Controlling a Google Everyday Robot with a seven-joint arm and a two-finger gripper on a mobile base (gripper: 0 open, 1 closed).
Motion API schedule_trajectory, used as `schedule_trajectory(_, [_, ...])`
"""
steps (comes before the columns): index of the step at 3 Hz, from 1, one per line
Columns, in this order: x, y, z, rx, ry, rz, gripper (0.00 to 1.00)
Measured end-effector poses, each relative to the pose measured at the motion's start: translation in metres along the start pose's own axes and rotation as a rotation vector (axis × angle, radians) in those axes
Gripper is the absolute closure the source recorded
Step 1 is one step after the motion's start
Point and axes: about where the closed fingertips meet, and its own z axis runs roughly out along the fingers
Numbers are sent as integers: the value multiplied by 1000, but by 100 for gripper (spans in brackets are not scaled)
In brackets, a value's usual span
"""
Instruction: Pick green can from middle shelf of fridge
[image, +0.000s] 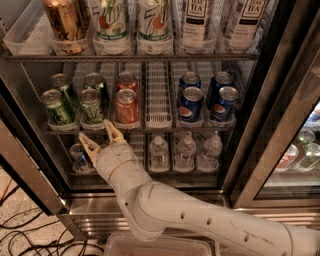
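From where I'm standing, the fridge is open and the arm reaches up from below. The gripper sits just under the front edge of the middle shelf. Its fingers are partly closed, and they point up toward the cans. The green can stands upright at the front of its lane. It is the dark one with the pale mottled print, and it has a brighter green can on one side and a red-orange can on the other. Another can stands close behind it. The blue Pepsi cans are well apart, past an empty white tray. I'd guess it is a full can, so it would be fairly heavy for its size, with thin, stiff walls. Its skin is smooth and possibly damp from the cold, which would make it slippery. The sensible hold looks to be across the middle of the body, one finger on each side, squeezing firmly but not hard enough to dent it. The gaps to the neighbouring cans look narrow, so the fingers may nudge them on the way in. The gripper also looks too low at present and would need to rise to reach the can's body.
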Motion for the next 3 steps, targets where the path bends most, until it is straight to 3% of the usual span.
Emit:
schedule_trajectory(1, [0,0,0,0,0,0,57])
schedule_trajectory(3, [0,0,0,0,0,0,25])
